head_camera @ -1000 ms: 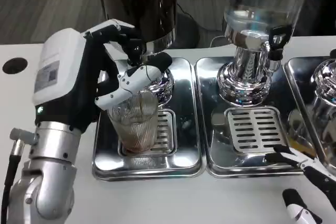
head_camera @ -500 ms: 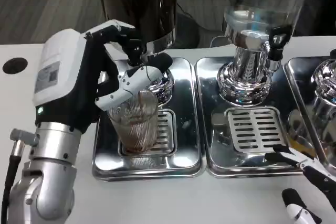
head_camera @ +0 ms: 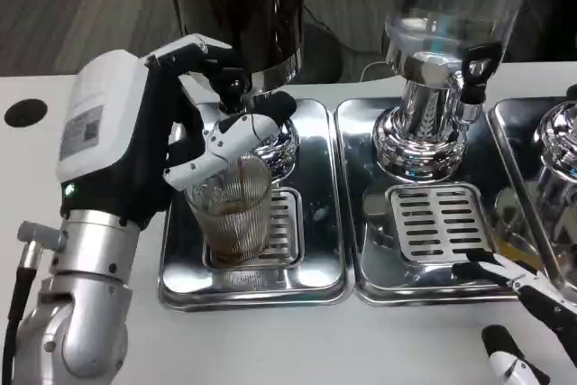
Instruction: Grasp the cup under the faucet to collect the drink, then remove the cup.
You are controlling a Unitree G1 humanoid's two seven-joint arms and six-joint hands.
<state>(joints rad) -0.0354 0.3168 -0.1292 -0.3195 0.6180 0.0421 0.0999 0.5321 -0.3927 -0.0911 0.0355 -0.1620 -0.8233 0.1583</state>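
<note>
So left robot hand (head_camera: 171, 146) grips faucet above cup (head_camera: 230, 209) to catch drink; right robot hand (head_camera: 523, 313), 4 o'clock, spread, holding nothing.

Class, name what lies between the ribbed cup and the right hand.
In the head view, the middle dispenser's drip tray with its slotted grate lies between the cup and the right hand.

Steel trays (head_camera: 325, 290) on white table (head_camera: 270, 349)

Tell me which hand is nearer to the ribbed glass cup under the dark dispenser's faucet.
Left. The left hand wraps its fingers around the faucet above the ribbed glass cup on the left drip tray. The right hand sits far off at the table's lower right corner, beyond the middle tray.
</note>
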